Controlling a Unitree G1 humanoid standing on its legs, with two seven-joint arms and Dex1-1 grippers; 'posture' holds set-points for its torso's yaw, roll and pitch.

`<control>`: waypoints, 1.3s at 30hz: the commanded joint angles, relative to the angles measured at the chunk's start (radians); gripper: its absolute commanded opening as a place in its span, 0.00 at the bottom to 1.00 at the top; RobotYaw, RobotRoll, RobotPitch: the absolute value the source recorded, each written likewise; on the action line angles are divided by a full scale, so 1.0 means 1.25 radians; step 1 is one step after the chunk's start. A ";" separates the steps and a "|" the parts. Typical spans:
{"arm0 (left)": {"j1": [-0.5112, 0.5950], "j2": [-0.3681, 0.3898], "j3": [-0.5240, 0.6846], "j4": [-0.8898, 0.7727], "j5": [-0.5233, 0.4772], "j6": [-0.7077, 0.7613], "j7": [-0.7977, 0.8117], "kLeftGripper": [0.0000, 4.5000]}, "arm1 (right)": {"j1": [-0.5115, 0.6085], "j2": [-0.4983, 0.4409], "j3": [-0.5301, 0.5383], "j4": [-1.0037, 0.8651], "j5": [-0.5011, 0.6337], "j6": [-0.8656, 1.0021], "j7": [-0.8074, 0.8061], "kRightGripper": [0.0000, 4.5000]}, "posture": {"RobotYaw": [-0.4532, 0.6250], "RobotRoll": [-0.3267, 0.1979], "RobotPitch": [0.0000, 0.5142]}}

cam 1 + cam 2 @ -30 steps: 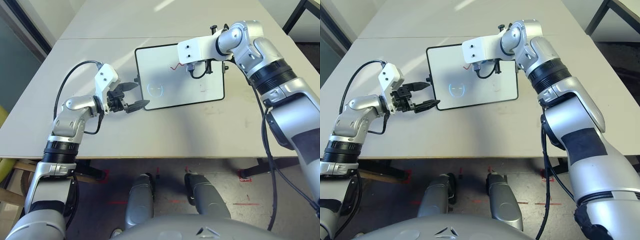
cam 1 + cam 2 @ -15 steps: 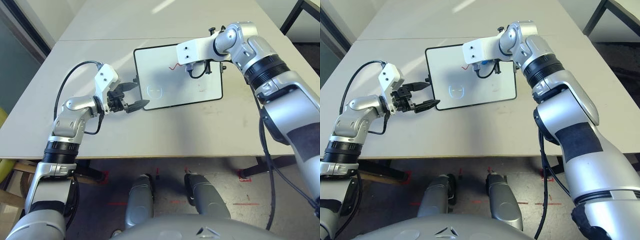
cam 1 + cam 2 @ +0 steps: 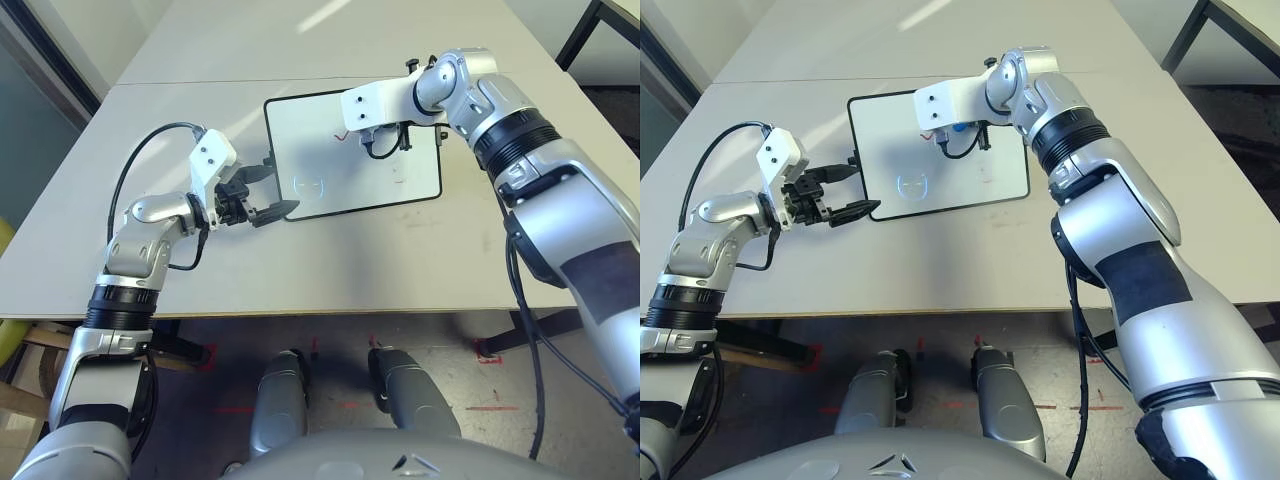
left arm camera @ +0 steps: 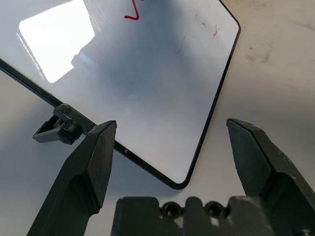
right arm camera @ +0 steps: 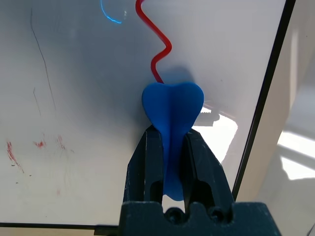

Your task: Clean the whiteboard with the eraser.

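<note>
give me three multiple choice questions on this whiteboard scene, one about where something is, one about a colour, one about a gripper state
1. Where is the left gripper?
A. at the whiteboard's near left corner
B. over the middle of the board
C. off the table

2. What colour is the marker squiggle left on the whiteboard?
A. green
B. red
C. black

3. How is the right gripper?
A. open above the board
B. shut on nothing
C. shut on the eraser

Answers:
1. A, its fingers stand either side of the board's rounded corner.
2. B, a red wavy line runs up from the eraser tip in the right wrist view.
3. C, the black fingers pinch the blue eraser, whose end meets the board at the foot of the line.
</note>
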 commanded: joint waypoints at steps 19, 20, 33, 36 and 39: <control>0.028 -0.003 0.012 -0.022 -0.001 0.009 0.013 1.00 | -0.003 0.097 0.002 -0.003 0.015 -0.007 -0.008 0.07 | 0.38 0.62 0.24; 0.028 -0.003 0.012 -0.023 -0.001 0.009 0.014 1.00 | -0.004 0.101 0.001 -0.003 0.018 -0.006 -0.008 0.07 | 0.38 0.62 0.24; 0.034 -0.005 0.012 -0.027 -0.002 0.010 0.017 1.00 | -0.005 0.114 0.012 0.026 0.010 -0.006 -0.038 0.07 | 0.38 0.62 0.23; 0.031 -0.005 0.011 -0.023 -0.001 0.007 0.015 1.00 | -0.004 0.099 0.017 0.035 0.002 -0.009 -0.041 0.07 | 0.38 0.62 0.23; 0.025 -0.005 0.010 -0.016 0.000 0.005 0.013 1.00 | -0.002 0.087 0.020 0.040 0.000 -0.012 -0.038 0.07 | 0.37 0.62 0.23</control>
